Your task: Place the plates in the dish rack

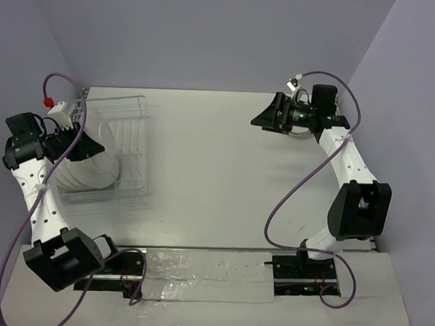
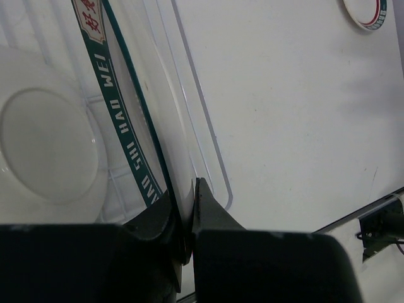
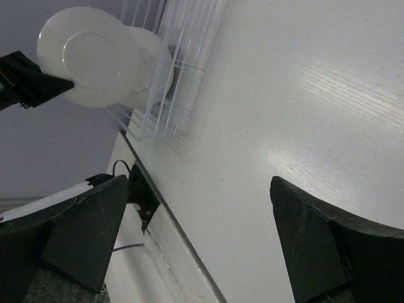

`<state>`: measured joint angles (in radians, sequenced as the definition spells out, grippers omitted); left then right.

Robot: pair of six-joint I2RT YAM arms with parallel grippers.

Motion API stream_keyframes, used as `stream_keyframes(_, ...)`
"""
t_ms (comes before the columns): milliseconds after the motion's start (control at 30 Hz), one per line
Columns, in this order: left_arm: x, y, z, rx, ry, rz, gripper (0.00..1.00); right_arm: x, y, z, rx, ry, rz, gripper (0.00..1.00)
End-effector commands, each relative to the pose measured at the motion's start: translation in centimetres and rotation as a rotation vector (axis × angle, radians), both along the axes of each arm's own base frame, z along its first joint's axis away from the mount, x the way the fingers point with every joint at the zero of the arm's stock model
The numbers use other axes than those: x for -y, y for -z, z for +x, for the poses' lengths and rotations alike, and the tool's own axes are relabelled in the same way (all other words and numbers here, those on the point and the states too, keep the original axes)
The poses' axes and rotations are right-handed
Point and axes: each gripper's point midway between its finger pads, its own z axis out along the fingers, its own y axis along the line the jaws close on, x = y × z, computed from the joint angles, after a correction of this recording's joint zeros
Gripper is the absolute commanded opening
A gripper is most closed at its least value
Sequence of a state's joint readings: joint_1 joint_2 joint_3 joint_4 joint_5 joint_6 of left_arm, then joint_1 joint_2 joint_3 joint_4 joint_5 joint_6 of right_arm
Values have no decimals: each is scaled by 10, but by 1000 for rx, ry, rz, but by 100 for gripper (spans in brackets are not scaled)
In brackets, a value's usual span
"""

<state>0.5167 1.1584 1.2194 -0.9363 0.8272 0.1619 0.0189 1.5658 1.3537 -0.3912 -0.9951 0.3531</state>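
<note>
**Left gripper point(image 2: 186, 197) pinches a plate at the dish rack point(image 1: 137, 129)**

The left gripper's fingers are clamped on the edge of a teal-rimmed plate point(image 2: 120, 120), held on edge over the rack's wires. Just beside it a second plate point(image 2: 50, 145) shows its plain white underside in the rack. A third plate point(image 2: 366, 12) lies well apart on the table point(image 1: 217, 170). The right gripper point(image 3: 201, 182) is spread wide and holds nothing, far from the rack.

Top view: the left gripper point(image 1: 93, 148) and its arm cover part of the plates point(image 1: 93, 172) in the dish rack point(image 1: 136, 115) — count unreadable. Left wrist view: the held plate point(image 2: 129, 136) exits the top edge, its lower rim hidden between the fingers point(image 2: 218, 218); a corner plate point(image 2: 365, 12) is cropped top right.
</note>
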Motion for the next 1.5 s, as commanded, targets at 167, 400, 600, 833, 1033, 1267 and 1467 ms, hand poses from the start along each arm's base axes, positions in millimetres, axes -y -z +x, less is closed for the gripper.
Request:
stream_keyframes(167,-4,9,1,60,63,23,0,2,2,1,7,-11,-19,100)
stream_keyframes(400,-15,38,-1,-13,39,-32,10,10,8,8,32,22,-64,100)
stream_keyframes(600,-19,47,2,-31,28,-32,38,34,27,26,65,135,-228,100)
stream_keyframes(833,-43,24,15,29,-54,91,97,92,52,52,21,375,-390,100)
stream_keyframes(1033,-79,-50,35,216,-229,278,99,172,79,76,-156,716,-441,100)
stream_keyframes(1267,-82,-140,48,450,-323,400,99,241,135,94,-388,1015,-379,100)
stream_keyframes(1467,-68,-150,51,517,-304,416,99,256,175,120,-478,1117,-276,94)
